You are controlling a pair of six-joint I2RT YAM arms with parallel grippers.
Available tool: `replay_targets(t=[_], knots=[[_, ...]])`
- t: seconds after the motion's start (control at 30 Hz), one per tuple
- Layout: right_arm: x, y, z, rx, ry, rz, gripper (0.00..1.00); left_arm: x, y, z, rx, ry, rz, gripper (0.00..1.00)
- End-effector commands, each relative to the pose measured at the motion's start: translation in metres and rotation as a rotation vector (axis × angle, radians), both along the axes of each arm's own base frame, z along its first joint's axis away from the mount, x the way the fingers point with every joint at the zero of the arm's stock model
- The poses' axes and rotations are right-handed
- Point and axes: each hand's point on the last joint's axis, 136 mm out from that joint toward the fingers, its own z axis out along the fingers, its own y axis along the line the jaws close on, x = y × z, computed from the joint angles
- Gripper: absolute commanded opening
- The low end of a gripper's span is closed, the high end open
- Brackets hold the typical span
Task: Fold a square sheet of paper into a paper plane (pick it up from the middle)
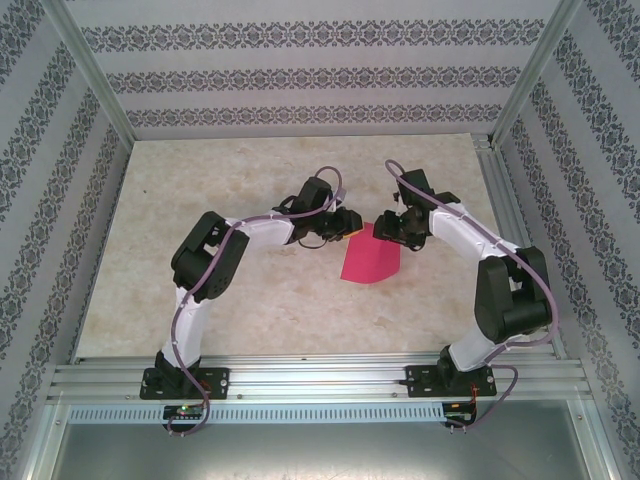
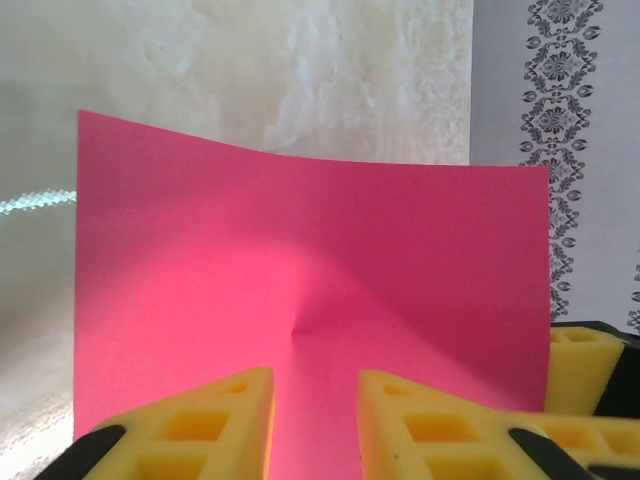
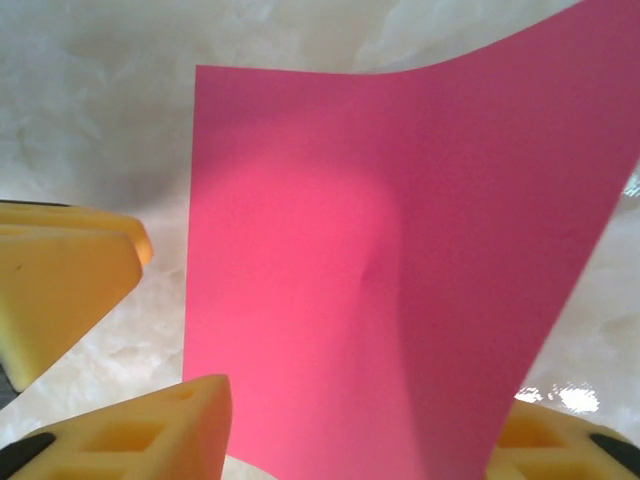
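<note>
The magenta-pink sheet of paper [image 1: 370,258] hangs tilted between the two grippers, above the table's middle. In the left wrist view the sheet of paper [image 2: 310,250] bows away from me, with a small pinch mark near its centre. My left gripper [image 2: 315,425] is part open at its near edge, the paper running between the yellow fingers [image 2: 215,430]. In the right wrist view the sheet [image 3: 380,260] stands curved between the wide-apart jaws of my right gripper [image 3: 370,440], which is open, its pads off the paper. From above, the left gripper [image 1: 350,222] and the right gripper [image 1: 385,228] face each other closely.
The marble-patterned table [image 1: 250,300] is fenced by patterned walls and metal posts [image 1: 90,80]. One of the left gripper's yellow fingers [image 3: 60,280] shows at the left of the right wrist view. An aluminium rail [image 1: 320,380] runs along the near edge.
</note>
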Motion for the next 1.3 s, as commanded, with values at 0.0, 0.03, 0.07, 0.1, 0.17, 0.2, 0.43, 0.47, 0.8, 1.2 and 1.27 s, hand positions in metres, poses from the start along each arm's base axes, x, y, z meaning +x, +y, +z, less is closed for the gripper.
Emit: replay_targets(t=[0.0,0.03,0.07,0.1,0.17,0.2,0.43,0.47,0.8,1.2,1.27], knots=[[0.004,0.011,0.015,0.066,-0.036,-0.026,0.63,0.001,-0.007,-0.007,-0.047,0.020,-0.011,0.29],[0.005,0.013,0.019,0.088,-0.049,-0.039,0.67,0.001,-0.007,-0.007,-0.047,0.018,-0.012,0.29],[0.005,0.017,0.021,0.115,-0.059,-0.041,0.68,0.001,-0.007,-0.007,-0.043,0.018,-0.017,0.29],[0.006,0.022,0.026,0.156,-0.080,-0.044,0.71,0.001,-0.007,-0.007,-0.037,0.016,-0.020,0.29],[0.009,0.029,0.030,0.221,-0.110,-0.057,0.75,0.001,-0.008,-0.005,-0.041,0.011,-0.022,0.29],[0.009,0.032,0.032,0.239,-0.115,-0.059,0.75,0.000,-0.007,-0.005,-0.042,0.009,-0.019,0.29],[0.013,0.035,0.044,0.342,-0.167,-0.115,0.77,-0.002,-0.014,0.003,-0.107,0.021,-0.041,0.30],[0.012,0.033,0.040,0.328,-0.155,-0.122,0.77,-0.004,-0.016,0.004,-0.116,0.031,-0.052,0.30],[0.005,0.010,0.015,0.268,-0.116,-0.197,0.77,-0.018,-0.062,-0.001,-0.246,0.122,-0.130,0.29],[-0.002,-0.007,-0.004,0.229,-0.083,-0.245,0.78,-0.026,-0.084,-0.001,-0.279,0.135,-0.177,0.31],[-0.003,-0.010,-0.008,0.216,-0.079,-0.253,0.78,-0.028,-0.082,-0.010,-0.242,0.143,-0.175,0.31]])
